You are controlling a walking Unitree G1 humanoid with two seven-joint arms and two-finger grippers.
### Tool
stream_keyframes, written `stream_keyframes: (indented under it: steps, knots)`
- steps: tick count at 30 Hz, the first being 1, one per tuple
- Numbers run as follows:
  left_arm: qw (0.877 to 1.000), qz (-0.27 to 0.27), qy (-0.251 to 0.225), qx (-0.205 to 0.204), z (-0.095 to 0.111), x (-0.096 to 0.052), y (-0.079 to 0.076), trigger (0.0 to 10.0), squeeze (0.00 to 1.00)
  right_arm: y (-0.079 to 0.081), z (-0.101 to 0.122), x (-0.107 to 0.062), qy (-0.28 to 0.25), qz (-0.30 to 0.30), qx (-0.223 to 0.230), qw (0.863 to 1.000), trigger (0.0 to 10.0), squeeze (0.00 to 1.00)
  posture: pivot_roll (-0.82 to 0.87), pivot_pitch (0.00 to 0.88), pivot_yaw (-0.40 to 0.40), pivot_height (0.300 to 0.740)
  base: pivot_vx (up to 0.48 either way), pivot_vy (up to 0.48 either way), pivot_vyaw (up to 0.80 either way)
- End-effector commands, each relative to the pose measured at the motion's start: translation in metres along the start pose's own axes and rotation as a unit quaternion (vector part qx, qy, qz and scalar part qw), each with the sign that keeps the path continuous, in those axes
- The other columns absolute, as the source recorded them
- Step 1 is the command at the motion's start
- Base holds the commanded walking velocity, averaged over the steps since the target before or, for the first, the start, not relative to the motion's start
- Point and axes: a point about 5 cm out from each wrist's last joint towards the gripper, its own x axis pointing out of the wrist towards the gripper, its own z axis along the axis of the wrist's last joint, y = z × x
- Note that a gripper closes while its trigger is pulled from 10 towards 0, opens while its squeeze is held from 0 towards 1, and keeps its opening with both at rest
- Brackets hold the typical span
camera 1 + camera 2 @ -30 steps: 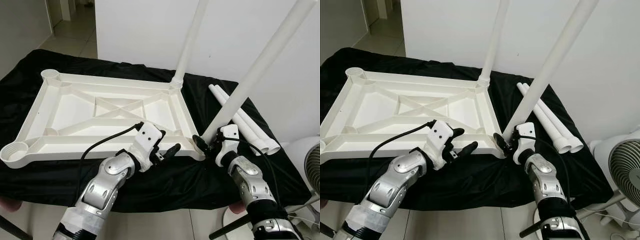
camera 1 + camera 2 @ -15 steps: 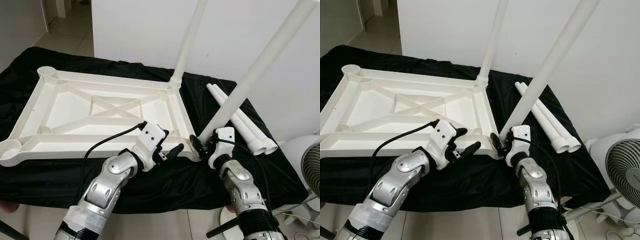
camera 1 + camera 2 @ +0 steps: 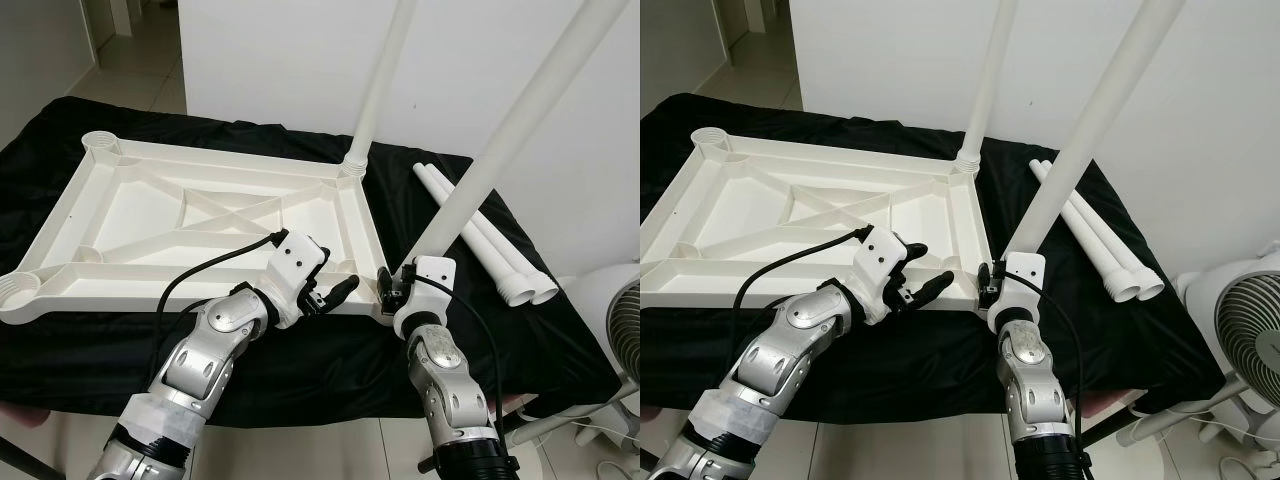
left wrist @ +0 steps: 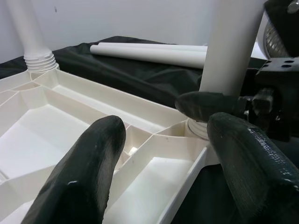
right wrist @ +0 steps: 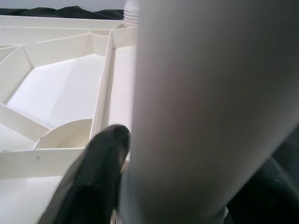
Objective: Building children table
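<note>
The white table top (image 3: pixel 150 275) lies upside down on a black cloth. One white leg (image 3: pixel 378 90) stands upright in its far right corner socket. A second leg (image 3: pixel 500 130) leans over the near right corner, its foot at the socket there. My right gripper (image 3: pixel 392 290) is shut on this leg's lower end; in the right wrist view the leg (image 5: pixel 210 93) sits against one black finger (image 5: pixel 93 177). My left gripper (image 3: pixel 335 290) is open, its fingers (image 4: pixel 84 172) spread over the front rim just left of that corner.
Two loose white legs (image 3: pixel 490 245) lie side by side on the cloth to the right. Empty sockets are at the far left (image 3: pixel 100 142) and near left (image 3: pixel 15 292) corners. A white fan (image 3: pixel 620 330) stands on the floor at the right, and a white wall rises behind.
My right arm has swung left and in under the near right corner, and the held leg leans about as much as before. The left gripper has stayed by the front rim. The camera has shifted slightly.
</note>
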Motion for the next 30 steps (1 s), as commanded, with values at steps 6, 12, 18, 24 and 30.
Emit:
stream_keyframes:
  steps: [6, 12, 18, 24, 30]
  knots:
    - [0.999, -0.039, 0.000, 0.007, 0.001, -0.001, -0.004, 10.0, 0.00, -0.006, 0.005, -0.002, -0.009, 0.027, 0.010, 1.000, 10.0, 1.00, 0.06, 0.041, -0.140, 0.740, 0.000, 0.000, 0.00]
    - [0.999, -0.038, 0.000, 0.008, 0.002, -0.001, -0.005, 10.0, 0.00, -0.018, 0.012, 0.000, -0.018, 0.073, -0.004, 0.997, 10.0, 0.00, 0.07, 0.041, -0.149, 0.740, 0.000, 0.000, 0.00]
    - [0.999, -0.052, -0.001, 0.009, 0.000, 0.000, -0.014, 10.0, 0.00, -0.031, 0.011, 0.003, -0.011, 0.157, -0.045, 0.986, 10.0, 0.00, 0.08, 0.041, -0.159, 0.740, 0.000, 0.000, 0.00]
    - [0.997, -0.079, 0.007, 0.005, -0.006, 0.000, -0.028, 10.0, 0.00, -0.042, 0.006, 0.011, 0.001, 0.260, -0.102, 0.960, 10.0, 0.00, 0.09, 0.034, -0.158, 0.740, 0.000, 0.000, 0.00]
    - [0.996, -0.084, 0.006, 0.000, -0.007, 0.004, -0.034, 10.0, 0.00, -0.040, 0.004, 0.017, 0.006, 0.288, -0.100, 0.952, 10.0, 0.00, 0.09, 0.034, -0.157, 0.740, 0.000, 0.000, 0.00]
